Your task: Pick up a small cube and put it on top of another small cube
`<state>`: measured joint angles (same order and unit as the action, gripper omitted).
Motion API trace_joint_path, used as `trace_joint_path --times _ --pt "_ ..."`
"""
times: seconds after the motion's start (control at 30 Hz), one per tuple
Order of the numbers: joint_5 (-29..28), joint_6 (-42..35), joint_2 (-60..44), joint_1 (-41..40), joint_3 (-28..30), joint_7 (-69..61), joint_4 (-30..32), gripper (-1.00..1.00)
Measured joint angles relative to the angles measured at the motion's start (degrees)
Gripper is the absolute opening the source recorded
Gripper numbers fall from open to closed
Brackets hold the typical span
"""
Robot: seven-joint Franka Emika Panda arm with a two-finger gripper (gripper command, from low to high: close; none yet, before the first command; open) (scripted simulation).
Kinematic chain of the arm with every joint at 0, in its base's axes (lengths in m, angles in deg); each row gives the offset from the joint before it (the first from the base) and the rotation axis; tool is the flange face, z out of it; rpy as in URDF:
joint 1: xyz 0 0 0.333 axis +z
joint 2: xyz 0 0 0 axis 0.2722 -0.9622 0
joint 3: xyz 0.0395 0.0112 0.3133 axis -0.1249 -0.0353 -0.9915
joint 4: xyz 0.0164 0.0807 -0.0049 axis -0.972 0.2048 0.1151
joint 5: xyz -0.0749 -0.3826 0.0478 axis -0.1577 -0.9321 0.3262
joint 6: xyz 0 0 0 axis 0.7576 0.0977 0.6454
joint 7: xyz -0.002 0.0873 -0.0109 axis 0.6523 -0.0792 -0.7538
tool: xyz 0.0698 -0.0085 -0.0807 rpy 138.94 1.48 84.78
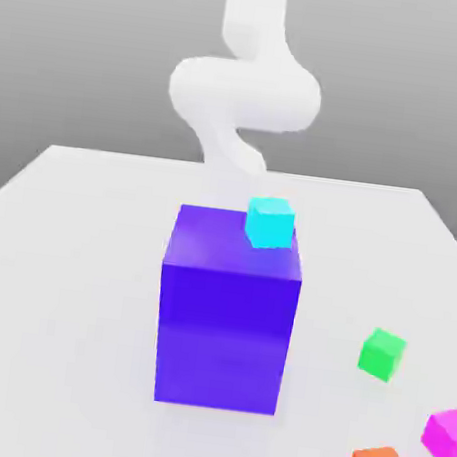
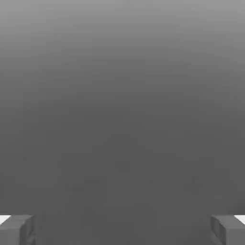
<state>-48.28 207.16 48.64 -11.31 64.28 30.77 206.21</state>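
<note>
Gripper (image 2: 122, 229) gaped wide, empty. Cyan cube (image 1: 269, 223) perched at the blue block's (image 1: 226, 323) upper-right edge; green cube (image 1: 382, 353) sat lower right, open table (image 1: 65, 283) left.

No text, label, brand, number or sign can be read anywhere in either view; every surface is plain and unmarked.
</note>
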Motion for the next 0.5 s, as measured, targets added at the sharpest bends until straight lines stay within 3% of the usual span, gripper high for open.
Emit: trace_joint_path --times 0.27,0.5 --pt "6.34 4.24 -15.2 13.14 4.32 -21.4 0.43 0.0" --pt "11.66 7.74 -28.27 21.07 4.45 -39.6 0.76 0.0"
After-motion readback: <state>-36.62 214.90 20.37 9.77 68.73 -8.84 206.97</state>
